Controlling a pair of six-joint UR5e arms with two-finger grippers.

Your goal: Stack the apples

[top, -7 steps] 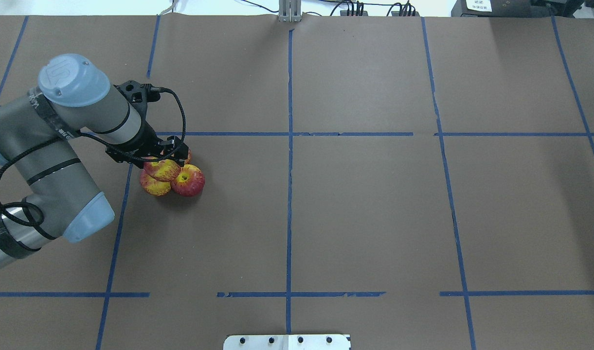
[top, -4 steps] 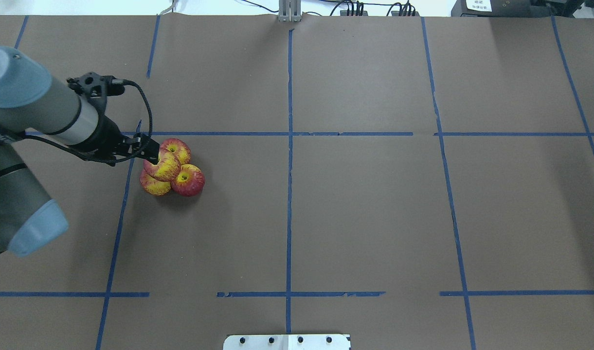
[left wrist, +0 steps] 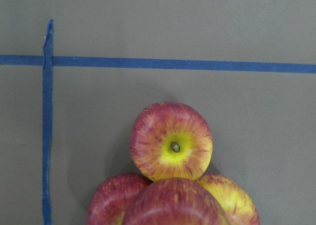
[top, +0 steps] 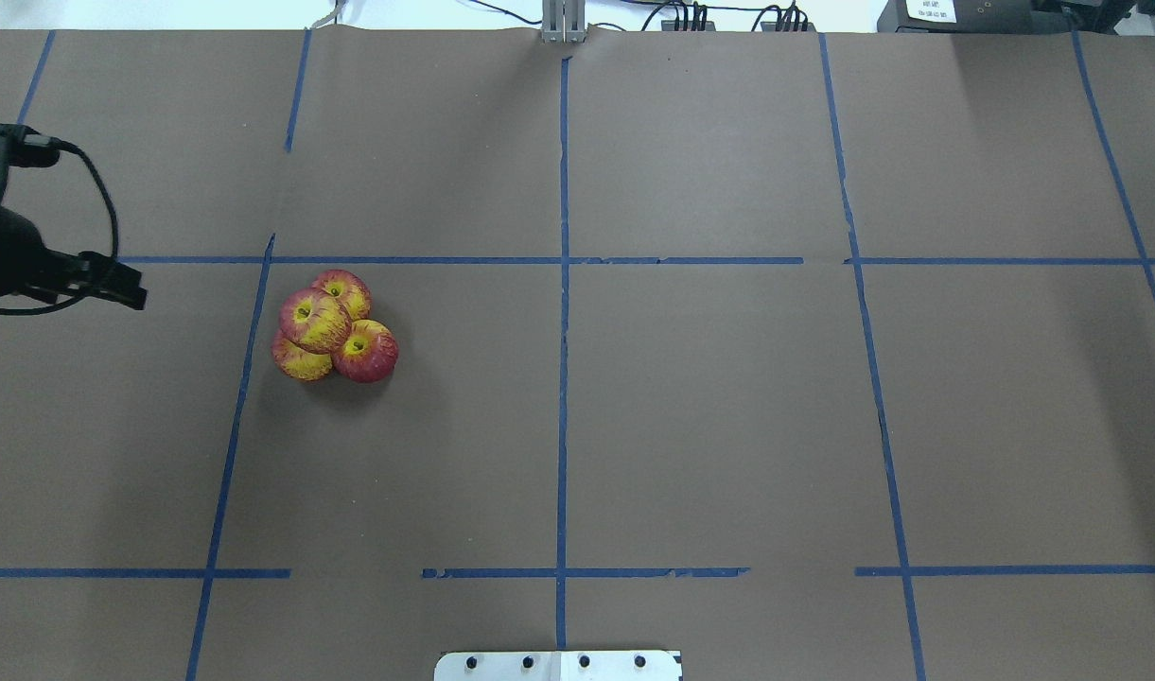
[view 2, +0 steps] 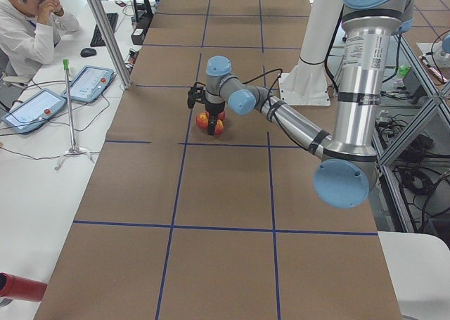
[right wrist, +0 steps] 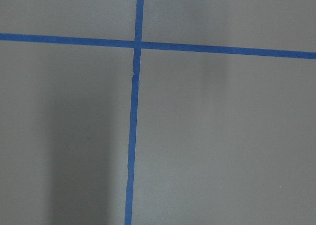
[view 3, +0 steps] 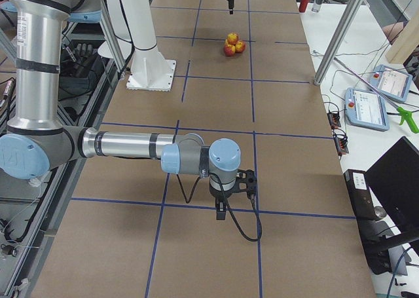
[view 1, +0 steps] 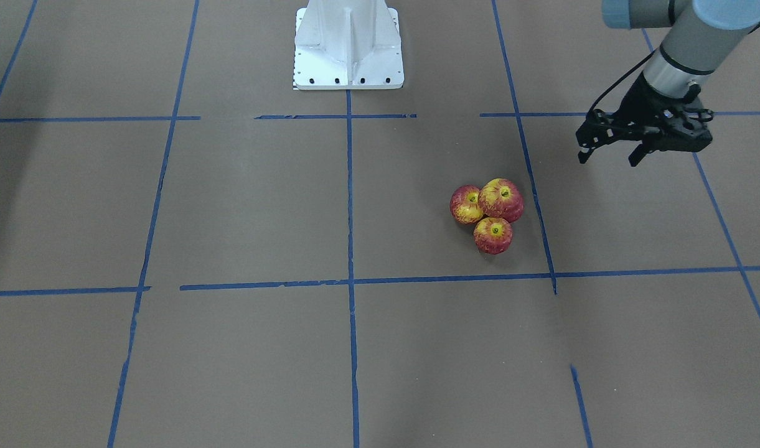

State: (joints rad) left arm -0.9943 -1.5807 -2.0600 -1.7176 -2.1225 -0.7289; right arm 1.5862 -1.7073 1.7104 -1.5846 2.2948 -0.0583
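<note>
Since its jaws stand spread with nothing between them, the black two-finger left gripper (view 1: 607,160) reads as empty. It hangs at the far left, well apart from the fruit, presumably for clearance so the fingers cannot nudge the pile. Compared with 1.0 s ago, when it sat directly over the pile, and 0.5 s ago, when it was just beside it, it is now beyond the blue tape line (top: 236,426). Just right of that line, on the brown paper-covered tabletop (top: 709,426), sit the four small round red apples (top: 364,350) streaked with yellow. Three touch one another in a triangle, and the top apple (top: 312,320) rests in the hollow between them. The triangle likely serves as a cradle, since a round fruit would roll off a single one. Pile position and shape match both earlier frames, with no roll after release, so the stack looks complete. Far right, the black right gripper (view 3: 221,209) shows only in the side view, over bare tabletop well apart from the apples. I cannot tell whether it is open or closed.
</note>
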